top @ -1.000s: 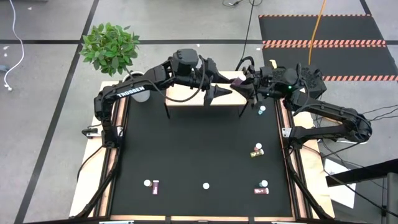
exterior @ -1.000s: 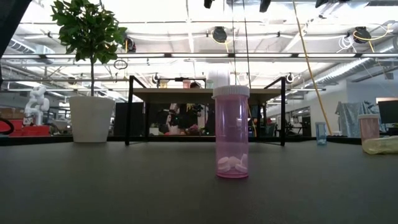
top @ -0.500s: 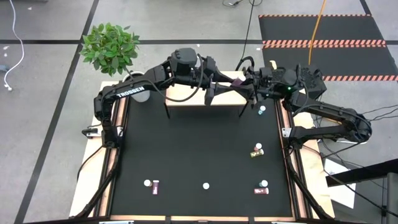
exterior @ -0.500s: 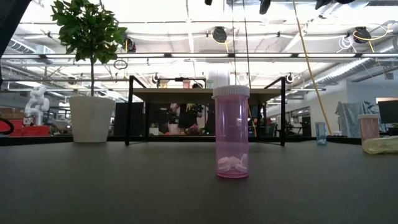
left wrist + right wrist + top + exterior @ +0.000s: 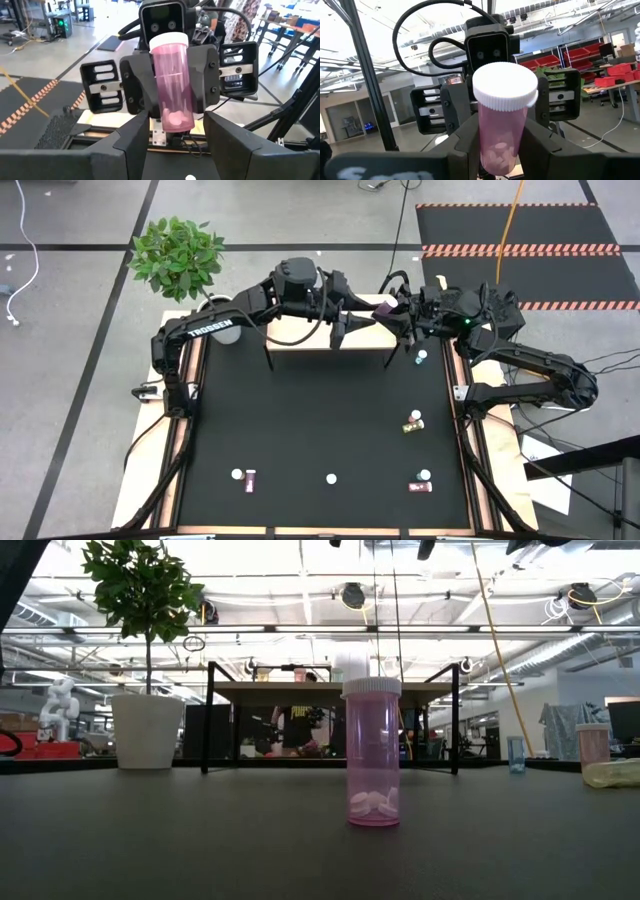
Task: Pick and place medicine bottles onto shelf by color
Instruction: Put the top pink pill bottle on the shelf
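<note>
Pink bottle (image 5: 172, 85), white cap.

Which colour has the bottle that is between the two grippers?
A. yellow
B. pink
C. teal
B: in the left wrist view the bottle has a pink body and a white cap. The right gripper clamps it, and the left gripper is open around its lower end.

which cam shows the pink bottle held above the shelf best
Left wrist view: the pink bottle shows whole, cap to pills, in the right gripper. Right wrist view shows it cap-first, its base in view. High view shows a small pink speck. Low view misses it.
</note>
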Controlling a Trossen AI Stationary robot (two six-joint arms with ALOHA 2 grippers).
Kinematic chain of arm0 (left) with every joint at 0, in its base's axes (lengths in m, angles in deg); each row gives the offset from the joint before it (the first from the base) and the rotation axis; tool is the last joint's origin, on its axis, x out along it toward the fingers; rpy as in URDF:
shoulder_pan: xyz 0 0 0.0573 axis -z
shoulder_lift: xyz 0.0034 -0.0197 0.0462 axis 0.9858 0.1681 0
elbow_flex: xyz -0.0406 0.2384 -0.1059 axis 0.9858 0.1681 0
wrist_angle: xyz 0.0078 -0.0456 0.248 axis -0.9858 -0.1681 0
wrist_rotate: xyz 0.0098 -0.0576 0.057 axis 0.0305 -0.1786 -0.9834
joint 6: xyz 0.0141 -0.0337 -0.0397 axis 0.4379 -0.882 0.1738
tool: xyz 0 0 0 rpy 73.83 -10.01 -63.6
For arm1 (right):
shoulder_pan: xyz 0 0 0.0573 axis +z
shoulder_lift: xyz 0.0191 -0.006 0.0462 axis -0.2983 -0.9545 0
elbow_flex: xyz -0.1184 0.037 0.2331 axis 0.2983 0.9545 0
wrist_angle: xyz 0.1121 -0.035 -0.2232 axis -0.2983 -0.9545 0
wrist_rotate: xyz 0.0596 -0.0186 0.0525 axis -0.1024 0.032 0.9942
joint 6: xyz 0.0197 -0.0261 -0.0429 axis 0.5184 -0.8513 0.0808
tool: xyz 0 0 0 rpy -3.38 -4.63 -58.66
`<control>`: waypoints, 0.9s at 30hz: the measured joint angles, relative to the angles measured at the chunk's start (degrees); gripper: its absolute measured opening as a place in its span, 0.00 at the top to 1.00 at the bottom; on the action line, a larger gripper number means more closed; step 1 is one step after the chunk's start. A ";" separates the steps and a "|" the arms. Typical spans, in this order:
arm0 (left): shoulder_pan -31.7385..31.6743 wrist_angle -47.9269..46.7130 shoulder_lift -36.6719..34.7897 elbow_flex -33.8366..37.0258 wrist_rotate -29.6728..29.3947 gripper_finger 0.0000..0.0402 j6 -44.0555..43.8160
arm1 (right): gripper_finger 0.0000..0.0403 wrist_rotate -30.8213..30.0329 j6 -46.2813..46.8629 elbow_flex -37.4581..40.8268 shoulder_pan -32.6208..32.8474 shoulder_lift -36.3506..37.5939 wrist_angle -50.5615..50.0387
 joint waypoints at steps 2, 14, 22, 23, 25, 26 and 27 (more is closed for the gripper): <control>0.00 0.16 0.01 0.00 0.29 0.54 0.01 | 0.76 0.03 0.00 0.00 0.02 -0.10 0.05; -0.20 1.87 1.80 -0.07 2.75 0.54 -2.75 | 0.76 0.16 -0.44 0.00 -0.02 -0.06 -1.57; -0.65 2.01 1.89 -0.07 4.54 0.54 -2.78 | 0.76 0.26 0.01 0.00 -0.18 -0.11 -1.17; -0.66 1.88 1.89 -0.07 4.44 0.54 -2.78 | 0.76 0.32 0.13 0.00 -0.27 -0.17 -0.96; -0.66 1.68 1.89 -0.07 4.52 0.54 -2.78 | 0.76 0.33 0.20 0.00 -0.29 -0.17 -0.97; -0.66 1.63 1.89 -0.07 4.52 0.54 -2.78 | 0.76 0.41 0.20 0.00 -0.27 -0.15 -0.96; -0.63 1.52 1.89 -0.07 4.56 0.54 -2.78 | 0.76 0.41 0.16 0.00 -0.29 -0.15 -0.95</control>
